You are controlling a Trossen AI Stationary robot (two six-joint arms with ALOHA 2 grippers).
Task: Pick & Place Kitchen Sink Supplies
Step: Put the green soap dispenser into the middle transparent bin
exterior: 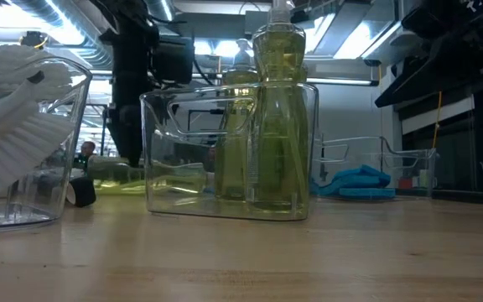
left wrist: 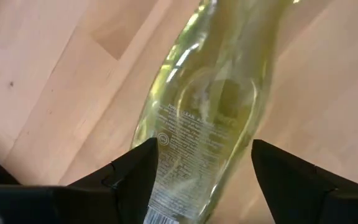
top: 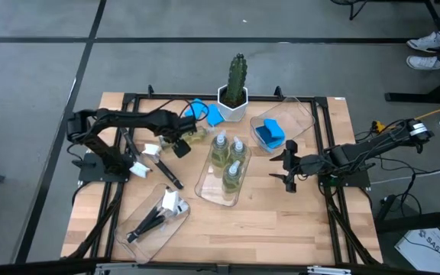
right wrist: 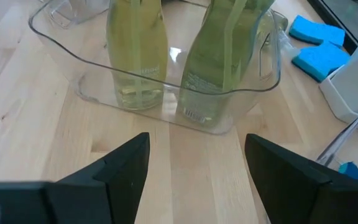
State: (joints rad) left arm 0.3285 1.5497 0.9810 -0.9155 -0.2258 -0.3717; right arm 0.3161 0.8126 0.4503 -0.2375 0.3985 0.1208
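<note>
Yellow-green bottle (left wrist: 197,118) lying (on wood) between left gripper (left wrist: 204,180) jaws.

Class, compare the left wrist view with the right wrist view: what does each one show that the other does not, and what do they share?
Only the left wrist view shows a bottle lying on its side, between the open left gripper fingers. Only the right wrist view shows a clear tray holding upright bottles, blue sponges beyond, and the open, empty right gripper. Both show the wooden table and yellow-green liquid.

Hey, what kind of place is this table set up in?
Probably a robotics lab or workshop, not a real kitchen: a wooden table in a black frame on a grey floor, two robot arms, bottles staged in a clear tray, and exposed ceiling ducts behind.
</note>
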